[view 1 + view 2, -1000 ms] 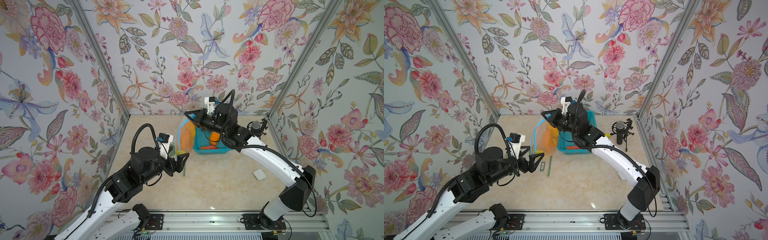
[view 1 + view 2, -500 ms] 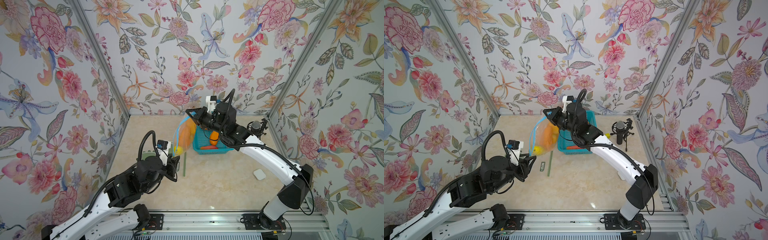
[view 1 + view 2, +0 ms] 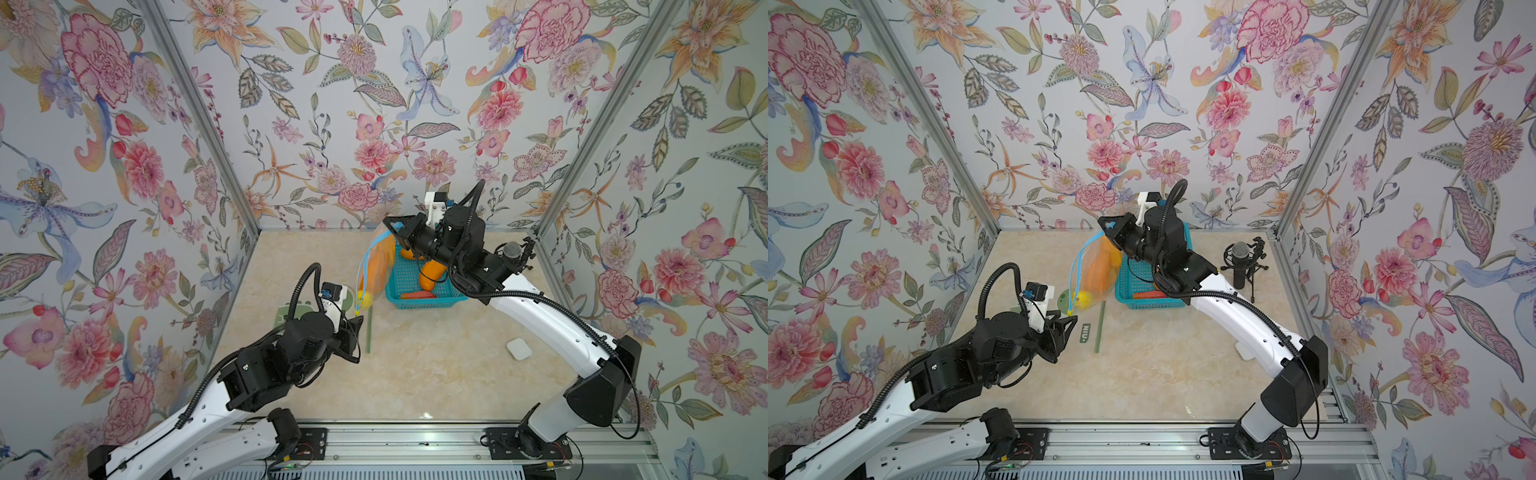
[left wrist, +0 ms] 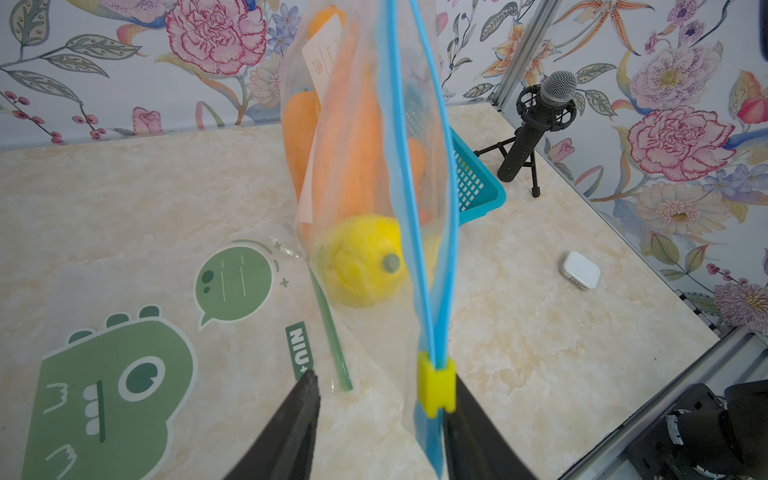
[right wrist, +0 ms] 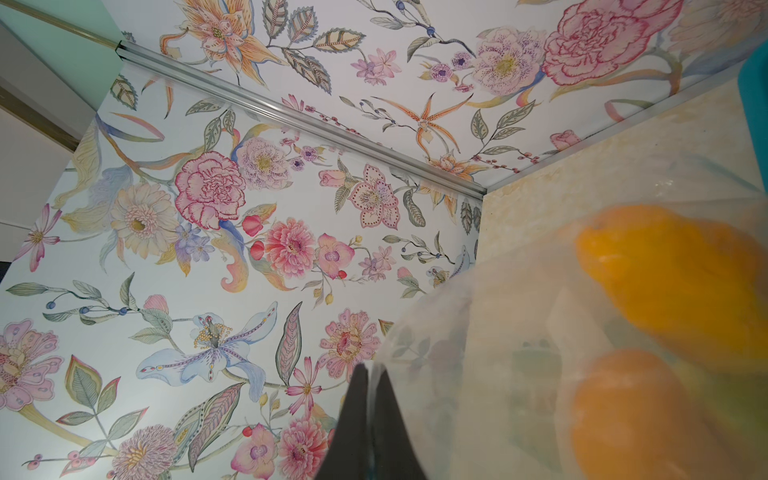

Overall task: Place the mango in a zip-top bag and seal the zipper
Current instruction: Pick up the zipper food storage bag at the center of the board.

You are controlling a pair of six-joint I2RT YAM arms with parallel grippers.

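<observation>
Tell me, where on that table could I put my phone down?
Bare: the wide front middle of the table, between the dinosaur bag and the white case, and the back left corner. Crowded: the back, around the hanging bag, basket and microphone.

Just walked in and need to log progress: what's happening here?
The right claw is pinched shut on the top end of the bag, holding it up. Orange fruit, presumably the mango among it, and a yellow one are already inside. The left claw stands open at the yellow slider; the blue zipper is not yet sealed, its two strips gaping apart.
</observation>
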